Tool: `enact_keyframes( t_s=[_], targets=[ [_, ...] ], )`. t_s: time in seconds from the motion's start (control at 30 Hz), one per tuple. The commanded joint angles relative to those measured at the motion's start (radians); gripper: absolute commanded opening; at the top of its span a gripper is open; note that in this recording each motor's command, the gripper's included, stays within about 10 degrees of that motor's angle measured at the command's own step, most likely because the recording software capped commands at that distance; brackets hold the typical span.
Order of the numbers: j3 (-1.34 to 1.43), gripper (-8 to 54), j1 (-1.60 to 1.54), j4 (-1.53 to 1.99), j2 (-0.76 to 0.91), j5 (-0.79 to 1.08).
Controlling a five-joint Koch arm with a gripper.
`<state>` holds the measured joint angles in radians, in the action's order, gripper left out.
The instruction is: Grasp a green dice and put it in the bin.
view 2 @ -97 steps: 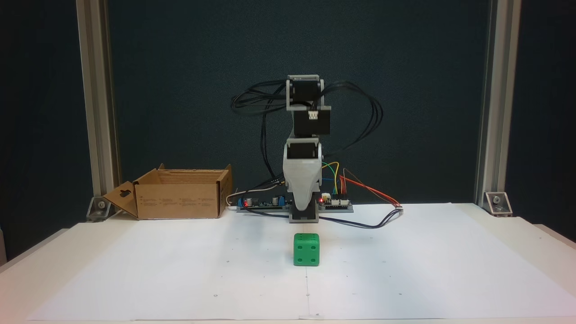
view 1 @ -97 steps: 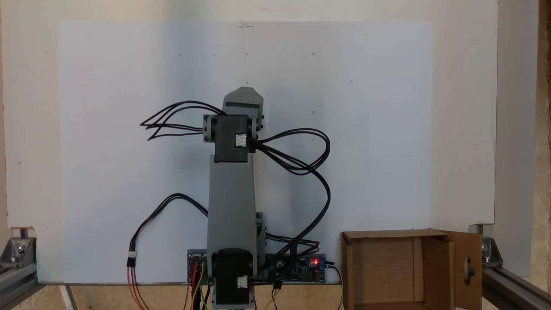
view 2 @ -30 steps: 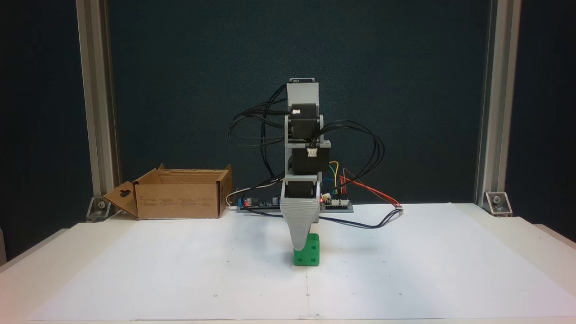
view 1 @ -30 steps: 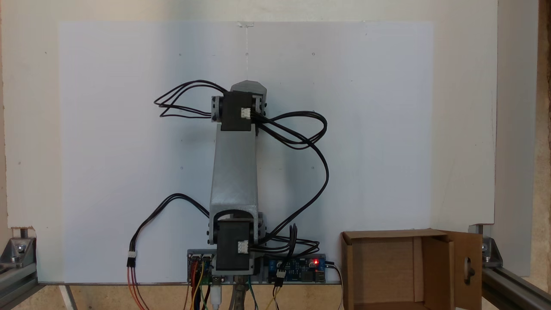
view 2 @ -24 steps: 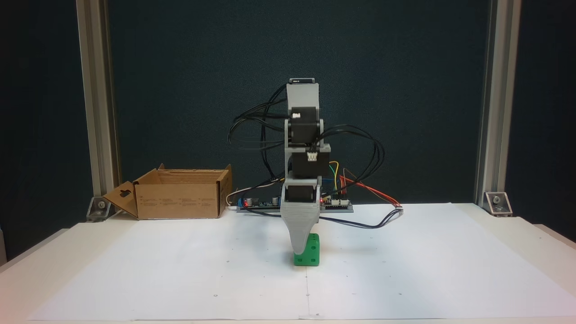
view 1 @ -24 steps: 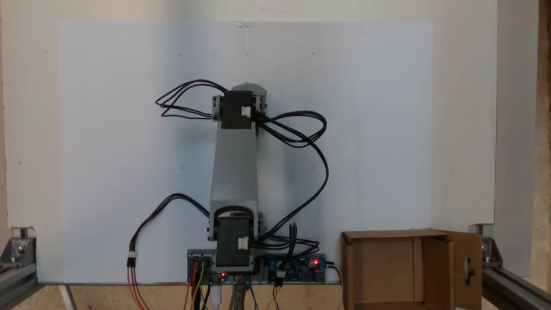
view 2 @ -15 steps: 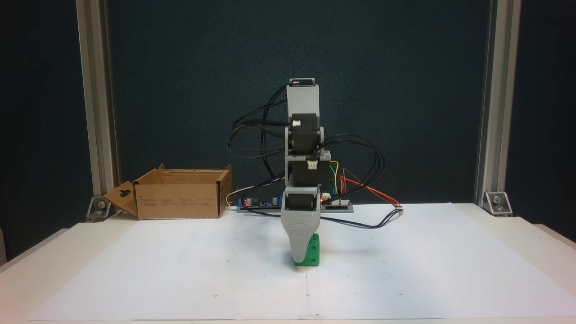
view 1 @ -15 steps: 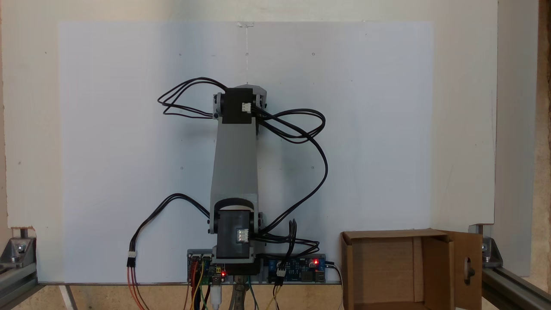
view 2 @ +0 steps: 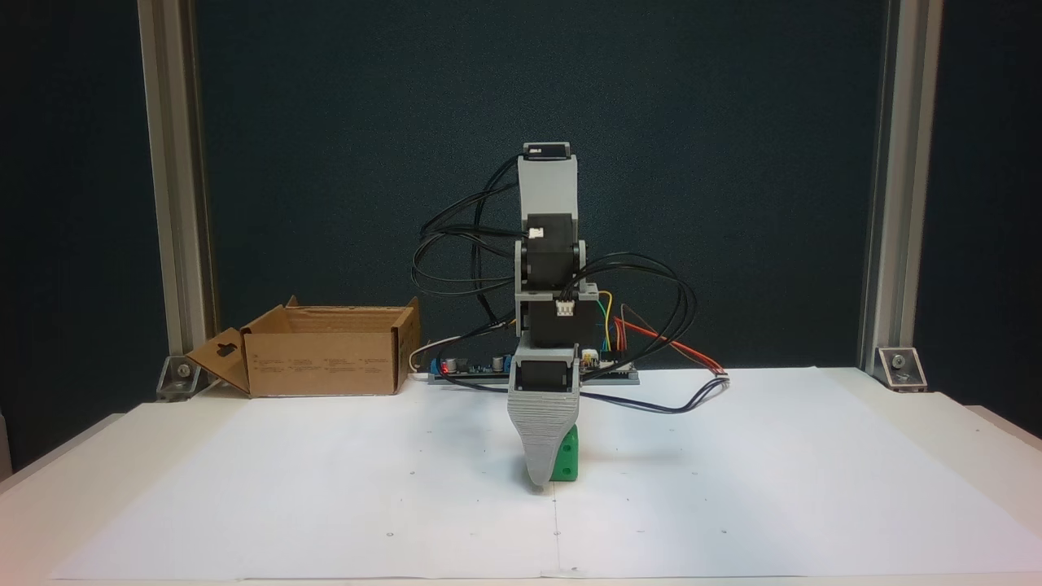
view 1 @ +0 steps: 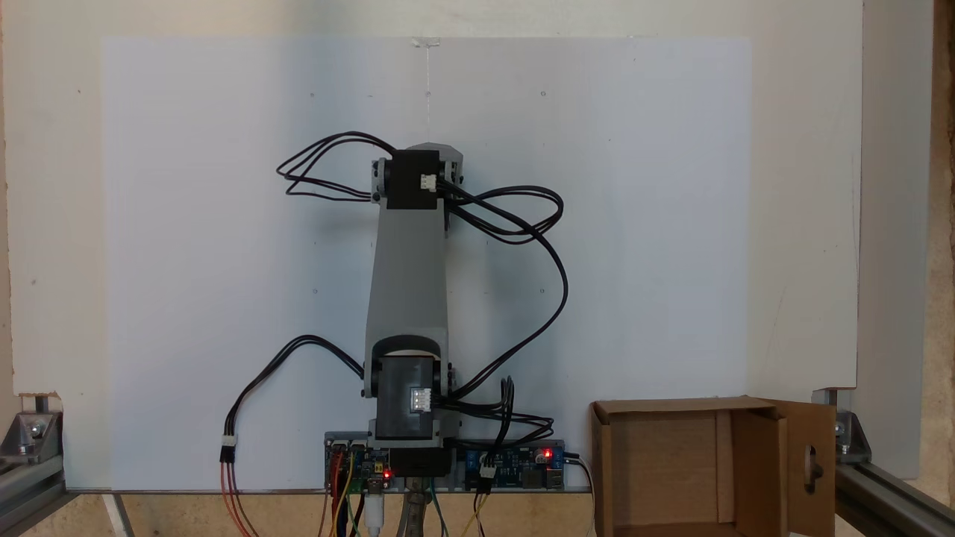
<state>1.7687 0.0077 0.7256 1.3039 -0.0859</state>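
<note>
White paper [view 2: 326, 488], green dice [view 2: 567, 460] right behind lowered fingers [view 2: 539, 456], their spread unclear.

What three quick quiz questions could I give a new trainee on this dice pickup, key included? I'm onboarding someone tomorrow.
1. True or false: the green dice already lies inside the bin.
2. In the fixed view facing the arm, the gripper is: A) above the bin, B) low over the white paper, in front of the dice, C) raised high.
3. Which bin part has the keyhole-shaped cutout?

Key: 1 false. 2 B. 3 the side flap.
</note>
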Motion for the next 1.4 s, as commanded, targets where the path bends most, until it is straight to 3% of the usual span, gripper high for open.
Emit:
enact_keyframes(
  t_s=[0.0, 0.7, 1.03, 1.13, 1.23, 1.37],
  targets=[
    [-0.017, 41.7, 0.003, 0.000, 0.005, 0.000],
    [-0.017, 41.3, -0.018, -0.021, -0.017, -0.003],
    [-0.015, 34.6, -0.026, -0.020, -0.018, -0.005],
    [-0.015, 29.3, -0.028, -0.020, -0.018, -0.008],
    [-0.015, 29.0, -0.032, -0.018, -0.018, -0.020],
    [-0.011, 19.9, -0.032, -0.018, -0.018, -0.021]
  ],
)
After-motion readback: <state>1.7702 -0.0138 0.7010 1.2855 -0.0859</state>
